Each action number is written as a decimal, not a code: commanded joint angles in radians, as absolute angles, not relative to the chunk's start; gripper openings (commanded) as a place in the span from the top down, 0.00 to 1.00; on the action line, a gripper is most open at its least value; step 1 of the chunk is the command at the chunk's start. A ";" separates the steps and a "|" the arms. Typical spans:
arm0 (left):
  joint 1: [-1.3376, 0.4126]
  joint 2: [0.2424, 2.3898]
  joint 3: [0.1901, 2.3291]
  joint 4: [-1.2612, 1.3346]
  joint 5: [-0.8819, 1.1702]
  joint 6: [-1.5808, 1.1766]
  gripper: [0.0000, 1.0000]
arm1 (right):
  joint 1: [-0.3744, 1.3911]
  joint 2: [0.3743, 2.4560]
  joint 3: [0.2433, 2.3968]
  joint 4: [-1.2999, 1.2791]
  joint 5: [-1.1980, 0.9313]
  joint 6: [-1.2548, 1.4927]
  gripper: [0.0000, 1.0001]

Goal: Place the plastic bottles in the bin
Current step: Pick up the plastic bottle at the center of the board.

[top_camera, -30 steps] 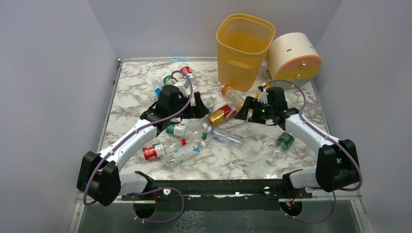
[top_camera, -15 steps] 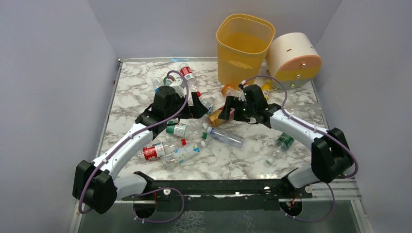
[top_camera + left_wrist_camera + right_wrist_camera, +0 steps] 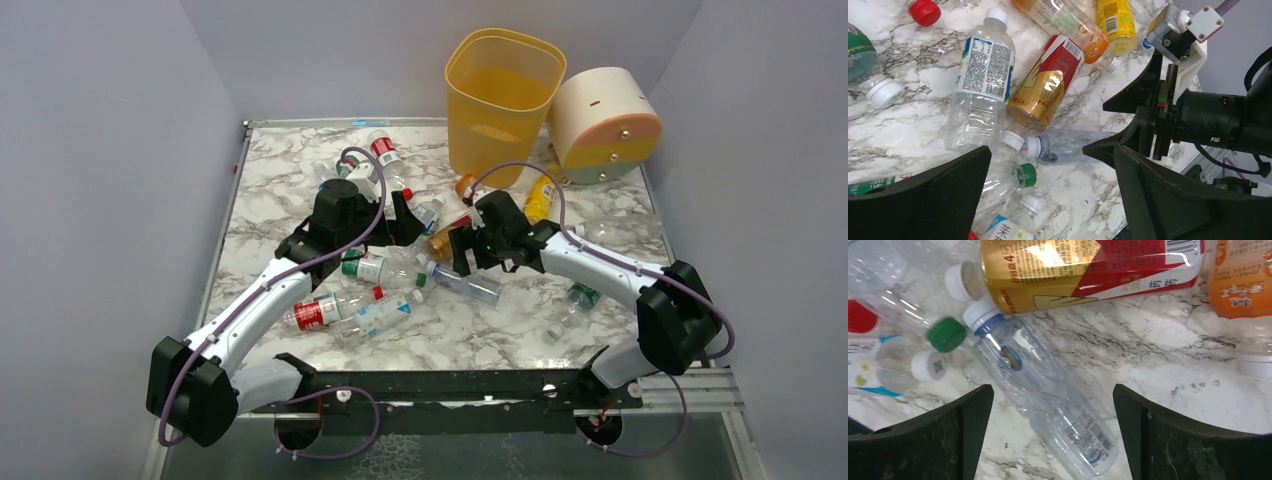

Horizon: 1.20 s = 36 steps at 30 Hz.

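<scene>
- The bin [image 3: 490,140] stood upright at the far edge of the table [image 3: 280,190]. Through its tinted wall I could not make out any contents.
- The plastic bottles [image 3: 372,268] lay scattered on the marble, outside it.
- My right claw [image 3: 1052,390] gaped wide over a clear bottle [image 3: 1048,410], gripping nothing.
- My left claw [image 3: 1050,150] was likewise spread wide.
- My right arm [image 3: 600,265] hid part of a green-labelled bottle [image 3: 583,293].

marble table [image 3: 620,215] under strewn bottles [image 3: 385,271]

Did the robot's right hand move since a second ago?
Yes. The right hand slid left and a little nearer, from below the middle of the bin to below its left edge.
</scene>
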<state>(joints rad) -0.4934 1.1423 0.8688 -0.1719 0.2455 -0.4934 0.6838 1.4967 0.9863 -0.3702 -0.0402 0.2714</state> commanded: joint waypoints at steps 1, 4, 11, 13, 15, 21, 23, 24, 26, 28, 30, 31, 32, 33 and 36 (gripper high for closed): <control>-0.499 1.120 0.856 -0.180 0.231 -0.479 0.01 | 0.720 1.533 1.014 -0.439 0.082 0.158 0.07; -0.499 1.124 0.858 -0.178 0.236 -0.481 0.01 | 0.749 1.575 1.029 -0.447 0.073 0.123 0.07; -0.499 1.120 0.863 -0.180 0.239 -0.480 0.01 | 0.821 1.648 1.052 -0.433 0.048 0.109 0.07; -0.499 1.117 0.863 -0.183 0.239 -0.479 0.01 | 0.832 1.671 1.061 -0.440 0.063 0.110 0.09; -0.499 1.115 0.864 -0.185 0.239 -0.478 0.01 | 0.836 1.681 1.064 -0.443 0.069 0.110 0.13; -0.499 1.109 0.864 -0.190 0.236 -0.475 0.01 | 0.838 1.693 1.067 -0.452 0.078 0.119 0.29; -0.499 1.110 0.859 -0.187 0.235 -0.473 0.01 | 0.837 1.703 1.077 -0.463 0.080 0.121 0.33; -0.499 1.114 0.858 -0.185 0.235 -0.474 0.01 | 0.838 1.705 1.083 -0.471 0.082 0.122 0.36; -0.499 1.122 0.860 -0.183 0.240 -0.473 0.01 | 0.837 1.698 1.092 -0.488 0.084 0.128 0.44; -0.499 1.124 0.864 -0.184 0.244 -0.474 0.01 | 0.838 1.676 1.098 -0.503 0.081 0.137 0.49; -0.499 1.120 0.866 -0.185 0.241 -0.472 0.01 | 0.838 1.644 1.108 -0.523 0.072 0.150 0.51; -0.499 1.118 0.867 -0.188 0.240 -0.471 0.01 | 0.838 1.623 1.112 -0.532 0.067 0.154 0.53; -0.499 1.116 0.868 -0.189 0.237 -0.471 0.01 | 0.838 1.604 1.115 -0.543 0.065 0.158 0.53; -0.499 1.113 0.870 -0.189 0.235 -0.471 0.01 | 0.838 1.581 1.121 -0.551 0.063 0.164 0.53; -0.499 1.115 0.880 -0.189 0.234 -0.474 0.01 | 0.838 1.519 1.142 -0.586 0.068 0.174 0.54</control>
<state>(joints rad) -0.4931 1.1324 0.8688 -0.1852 0.2455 -0.4847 0.8318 1.6238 1.0821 -0.5255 0.0563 0.1459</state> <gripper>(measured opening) 0.991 0.584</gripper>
